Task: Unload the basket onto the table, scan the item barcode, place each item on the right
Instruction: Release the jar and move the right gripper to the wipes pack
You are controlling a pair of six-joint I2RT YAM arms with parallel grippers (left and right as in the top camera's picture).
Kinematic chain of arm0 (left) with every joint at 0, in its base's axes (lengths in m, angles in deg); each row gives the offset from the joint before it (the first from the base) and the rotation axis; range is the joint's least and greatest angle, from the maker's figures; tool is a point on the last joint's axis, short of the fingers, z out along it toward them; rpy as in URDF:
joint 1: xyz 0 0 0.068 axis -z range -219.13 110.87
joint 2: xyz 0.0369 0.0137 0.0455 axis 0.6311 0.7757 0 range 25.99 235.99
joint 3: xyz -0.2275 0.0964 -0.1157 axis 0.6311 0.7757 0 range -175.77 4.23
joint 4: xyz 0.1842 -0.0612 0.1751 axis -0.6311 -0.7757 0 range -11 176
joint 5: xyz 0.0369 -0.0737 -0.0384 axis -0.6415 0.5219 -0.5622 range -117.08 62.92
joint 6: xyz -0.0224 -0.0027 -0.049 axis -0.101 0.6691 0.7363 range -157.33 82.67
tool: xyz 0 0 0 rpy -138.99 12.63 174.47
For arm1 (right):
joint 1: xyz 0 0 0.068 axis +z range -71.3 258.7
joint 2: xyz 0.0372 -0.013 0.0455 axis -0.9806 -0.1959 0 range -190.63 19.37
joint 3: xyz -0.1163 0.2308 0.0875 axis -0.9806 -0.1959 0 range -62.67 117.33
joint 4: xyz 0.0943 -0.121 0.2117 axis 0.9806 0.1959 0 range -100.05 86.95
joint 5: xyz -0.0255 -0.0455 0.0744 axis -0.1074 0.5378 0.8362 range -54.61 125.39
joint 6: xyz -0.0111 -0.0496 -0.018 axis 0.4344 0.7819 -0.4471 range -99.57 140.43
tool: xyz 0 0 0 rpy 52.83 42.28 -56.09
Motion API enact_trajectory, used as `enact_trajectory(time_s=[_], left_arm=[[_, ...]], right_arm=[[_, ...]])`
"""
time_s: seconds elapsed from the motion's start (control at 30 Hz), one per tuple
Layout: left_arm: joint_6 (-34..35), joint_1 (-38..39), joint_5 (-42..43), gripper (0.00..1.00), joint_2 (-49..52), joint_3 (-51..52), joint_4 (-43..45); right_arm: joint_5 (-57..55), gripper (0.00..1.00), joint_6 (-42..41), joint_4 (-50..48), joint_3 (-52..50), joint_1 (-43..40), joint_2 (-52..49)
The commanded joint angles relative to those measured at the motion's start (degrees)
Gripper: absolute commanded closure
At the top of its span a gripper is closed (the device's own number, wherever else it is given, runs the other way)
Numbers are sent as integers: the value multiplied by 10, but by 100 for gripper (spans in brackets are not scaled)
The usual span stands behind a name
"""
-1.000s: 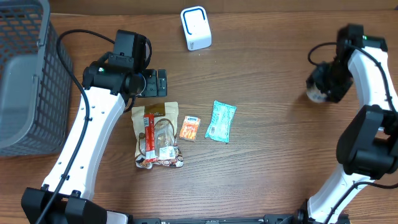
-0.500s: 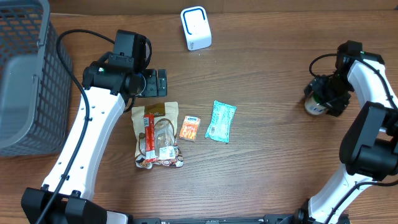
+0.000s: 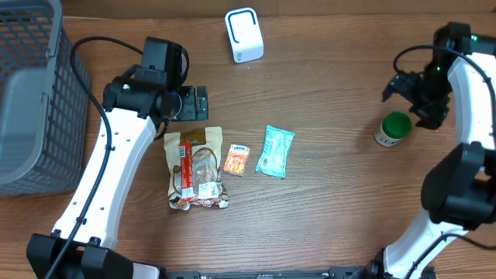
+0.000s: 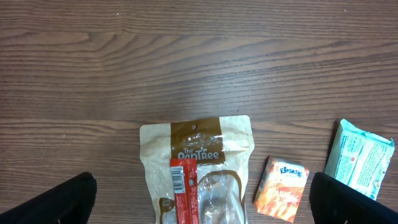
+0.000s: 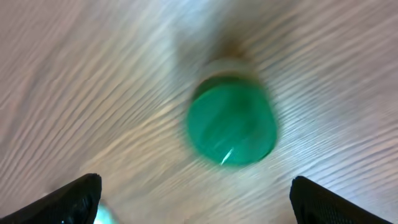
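right gripper (image 3: 409, 91) hangs above the green-lidded jar (image 3: 396, 127), jaws wide, holding nothing. the jar stands upright on the table (image 3: 333, 217), well apart from the white scanner (image 3: 244, 35). left gripper (image 3: 192, 102), jaws wide too, hovers by the snack pouch (image 4: 198, 168). likely best: centre, grip, turn the barcode scannerward.

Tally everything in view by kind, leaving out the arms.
Soft packs: 3 (brown pouch, orange tissue pack, teal pack)
Stick packets: 1 (red stick packet, lying on the brown pouch)
Jars: 1 (green-lidded jar)
Scanners: 1 (white scanner)
Baskets: 1 (grey basket)
Total: 7
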Motion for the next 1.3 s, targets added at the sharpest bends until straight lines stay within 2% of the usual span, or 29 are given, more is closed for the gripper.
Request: enact_trajectory(time_s=[0.0,0.07,0.2,0.37,0.5,0.63,0.83,1.0,1.27], left_arm=[[-4,1,-5,0,-2,-8,-1],[-4,1,-5,0,-2,-8,-1],[-4,1,-5,0,-2,-8,-1],[-4,1,-5,0,-2,-8,-1],[-4,1,-5,0,-2,-8,-1],[-4,1,-5,0,-2,-8,-1],[-4,1,-5,0,-2,-8,-1],[-4,1,-5,0,-2,-8,-1],[-4,1,-5,0,-2,-8,-1]], right_arm=[[93,4,90,17,18,47,45],[121,6,121,38,18,72,47],[125,25,146,51,-3,132,46],[125,36,137,-9,-72,213,45],[124,37,90,-98,-141,266,43],[96,38,56,-231,-226,315,42],[-36,37,-35,-369,-325,363,42],[-106,37,-106,-368,-339,363,42],[-82,37,-121,-308,-323,330,54]])
